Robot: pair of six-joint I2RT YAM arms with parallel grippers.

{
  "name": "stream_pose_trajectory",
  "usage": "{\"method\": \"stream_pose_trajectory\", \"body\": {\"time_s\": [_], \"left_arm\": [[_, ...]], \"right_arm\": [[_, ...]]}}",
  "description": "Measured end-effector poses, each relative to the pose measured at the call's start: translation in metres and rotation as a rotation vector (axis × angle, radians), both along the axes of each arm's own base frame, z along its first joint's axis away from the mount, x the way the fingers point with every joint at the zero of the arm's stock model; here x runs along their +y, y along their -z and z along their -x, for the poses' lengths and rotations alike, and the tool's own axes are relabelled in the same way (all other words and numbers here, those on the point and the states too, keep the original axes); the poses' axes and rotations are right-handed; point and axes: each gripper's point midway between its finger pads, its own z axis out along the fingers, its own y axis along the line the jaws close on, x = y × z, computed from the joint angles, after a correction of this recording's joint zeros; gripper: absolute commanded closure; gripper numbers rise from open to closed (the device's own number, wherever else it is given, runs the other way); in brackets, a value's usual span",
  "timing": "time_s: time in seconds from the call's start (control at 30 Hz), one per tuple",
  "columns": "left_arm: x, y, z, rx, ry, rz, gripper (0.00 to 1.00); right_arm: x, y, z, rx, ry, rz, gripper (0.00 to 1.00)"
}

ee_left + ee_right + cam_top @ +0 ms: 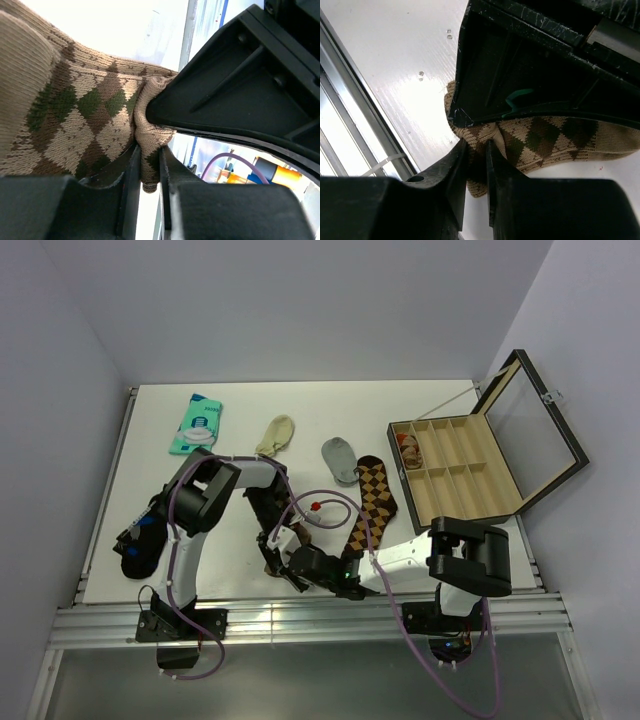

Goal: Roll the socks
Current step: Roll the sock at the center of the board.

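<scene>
Right hand [476,167] tight on socks [545,140]

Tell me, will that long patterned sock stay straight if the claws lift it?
Probably not: the sock bunches and folds where the left claw pinches it, so it should droop. Its knit looks grippy, unlikely to slip.

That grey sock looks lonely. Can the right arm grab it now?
Probably not yet: its tool is shut on the argyle sock. Nothing else seems to block the grey sock.
</scene>
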Motion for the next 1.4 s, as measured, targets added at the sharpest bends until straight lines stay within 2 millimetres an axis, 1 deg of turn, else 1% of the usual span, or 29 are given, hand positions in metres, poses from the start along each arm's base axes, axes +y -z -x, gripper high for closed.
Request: {"method": "stream_pose_trajectory", "body": {"time_s": [0.03, 0.07, 0.17, 0.3, 0.43, 0.53, 0.7, 0.8, 0.93, 1.03, 1.13, 1.2, 1.23, 1.3, 1.33, 1.4], "left_arm": [[0.0, 0.0, 0.0, -0.003, -0.001, 0.0, 0.76], [0.0, 0.0, -0.001, -0.008, -0.002, 0.002, 0.73], [-0.001, -0.002, -0.003, -0.045, -0.013, 0.008, 0.72], [-0.004, -0.008, -0.014, -0.139, -0.037, 0.047, 0.71], [-0.009, -0.021, -0.036, -0.256, -0.102, 0.108, 0.7], [-0.008, -0.028, -0.053, -0.342, -0.153, 0.141, 0.71], [0.004, -0.032, -0.071, -0.47, -0.247, 0.145, 0.72], [0.011, -0.039, -0.083, -0.543, -0.316, 0.15, 0.7], [0.023, -0.058, -0.11, -0.663, -0.423, 0.18, 0.69], [0.032, -0.076, -0.125, -0.815, -0.471, 0.217, 0.62], [0.034, -0.088, -0.119, -0.916, -0.453, 0.25, 0.61], [0.031, -0.087, -0.116, -0.966, -0.413, 0.253, 0.63], [0.028, -0.084, -0.114, -0.981, -0.386, 0.25, 0.62], [0.02, -0.069, -0.107, -1.027, -0.316, 0.239, 0.61], [0.017, -0.06, -0.099, -1.045, -0.278, 0.235, 0.57], [0.014, -0.043, -0.078, -1.079, -0.198, 0.239, 0.55]], "right_arm": [[0.0, 0.0, 0.0, 0.0, 0.0, 0.0, 0.82], [0.0, 0.0, 0.0, 0.001, 0.0, 0.0, 0.83], [0.0, 0.0, 0.001, 0.01, 0.004, -0.005, 0.83], [0.001, 0.0, 0.001, 0.031, 0.015, -0.015, 0.84], [0.001, 0.0, 0.002, 0.068, 0.021, -0.028, 0.84], [0.001, -0.001, 0.002, 0.103, 0.023, -0.039, 0.84], [-0.002, -0.002, 0.006, 0.204, 0.011, -0.059, 0.84], [-0.008, -0.003, 0.007, 0.278, 0.004, -0.077, 0.84], [-0.017, -0.004, 0.005, 0.412, 0.009, -0.101, 0.84], [-0.024, -0.005, 0.001, 0.514, 0.024, -0.117, 0.83], [-0.03, -0.004, 0.001, 0.62, 0.029, -0.132, 0.83], [-0.029, -0.004, 0.002, 0.688, 0.018, -0.138, 0.83], [-0.03, -0.004, 0.0, 0.711, 0.022, -0.139, 0.83], [-0.029, -0.005, 0.0, 0.762, 0.02, -0.135, 0.83], [-0.029, -0.005, -0.001, 0.786, 0.018, -0.132, 0.83], [-0.027, -0.005, -0.002, 0.833, 0.013, -0.131, 0.82]]}}
